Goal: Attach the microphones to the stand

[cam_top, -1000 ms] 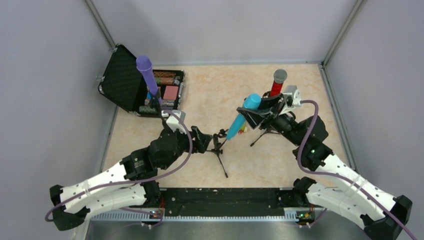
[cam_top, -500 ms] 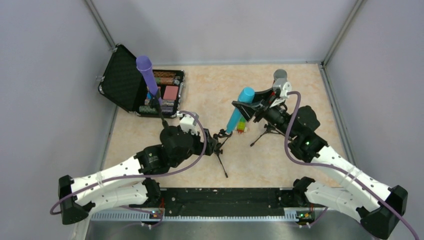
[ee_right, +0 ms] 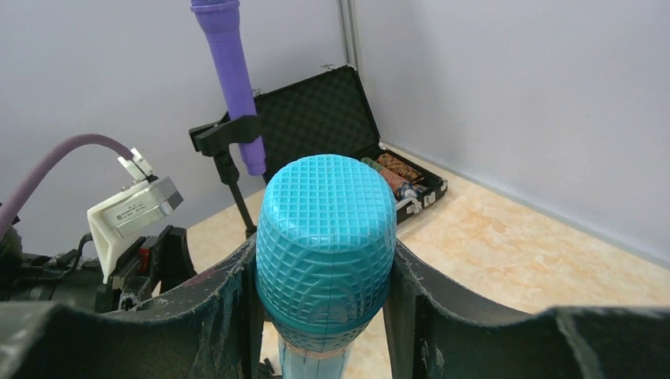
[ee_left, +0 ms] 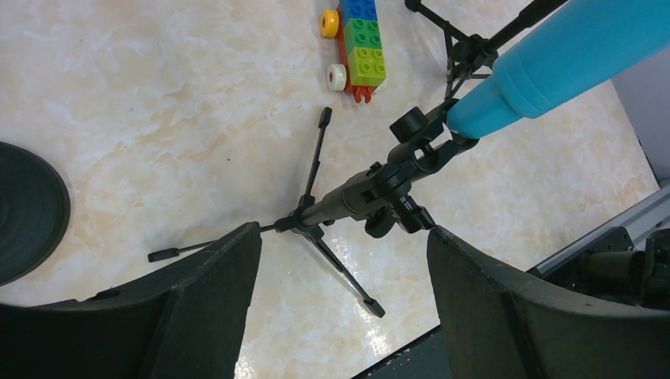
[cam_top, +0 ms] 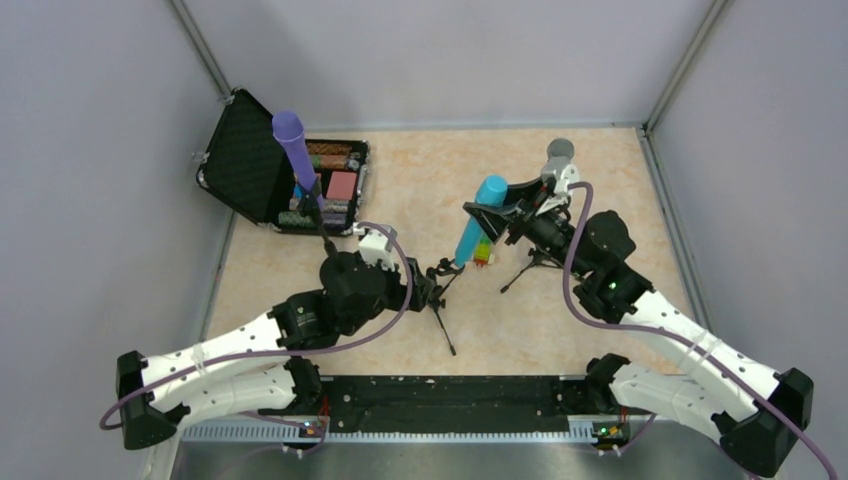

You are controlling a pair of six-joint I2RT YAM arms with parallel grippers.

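My right gripper (cam_top: 497, 215) (ee_right: 325, 253) is shut on the ribbed head of the cyan microphone (cam_top: 476, 225) (ee_right: 326, 229). That microphone slants down, its lower end at the clip (ee_left: 430, 146) of the middle tripod stand (cam_top: 438, 292) (ee_left: 348, 201). The left gripper (cam_top: 428, 285) (ee_left: 341, 233) is open, its fingers on either side of this stand's post without touching it. The purple microphone (cam_top: 293, 150) (ee_right: 229, 71) stands upright in a clip stand by the case. Only the grey head (cam_top: 559, 150) of the red microphone shows, behind my right wrist.
An open black case (cam_top: 245, 170) (ee_right: 316, 118) with small items lies at the far left. A multicoloured block toy (cam_top: 484, 252) (ee_left: 359, 43) lies between the middle stand and another tripod (cam_top: 535, 262) (ee_left: 466, 47). A round black disc (ee_left: 24, 205) sits at the left edge.
The right arm has carried the cyan microphone left and away, now hiding the red microphone's body. My left arm has moved lower at the middle stand. Little has moved in the last half second.
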